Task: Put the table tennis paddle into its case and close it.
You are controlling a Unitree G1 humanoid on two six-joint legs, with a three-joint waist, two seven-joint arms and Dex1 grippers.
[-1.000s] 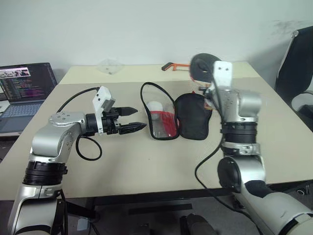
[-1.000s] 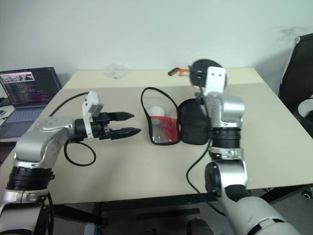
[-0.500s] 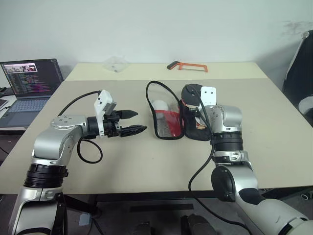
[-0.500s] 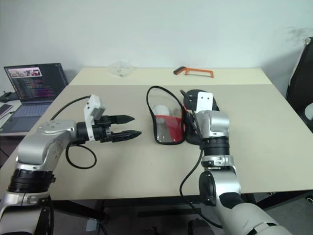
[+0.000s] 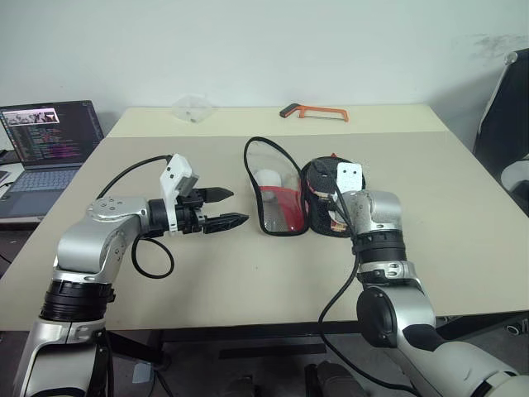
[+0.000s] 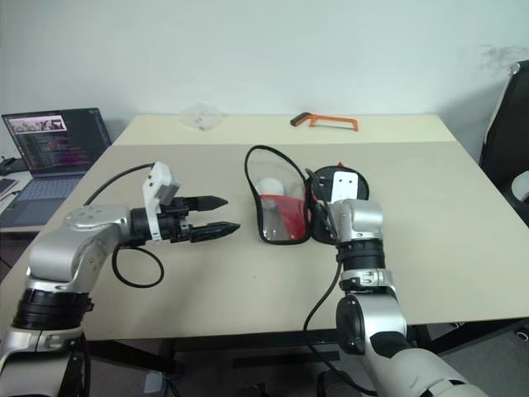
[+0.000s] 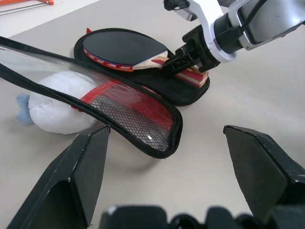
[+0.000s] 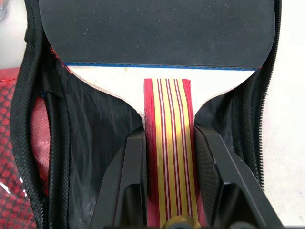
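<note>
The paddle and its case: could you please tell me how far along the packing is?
Done: the paddle lies on the open case's lower half. In hand: the right claw grips its handle. Left: release, fold the lid over, zip shut; the left claw waits open.

The left claw (image 5: 221,208) points level toward the right arm, fingers spread apart. The right claw (image 7: 177,59) angles downward, fingers clamped on the paddle handle (image 8: 170,157).

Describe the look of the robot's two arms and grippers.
Both arms are silver metal with rounded joint housings and black rings between the segments. A white camera block sits on each wrist. The left gripper and right gripper each have two black tapered fingers. Loose black cables loop along both forearms.
</note>
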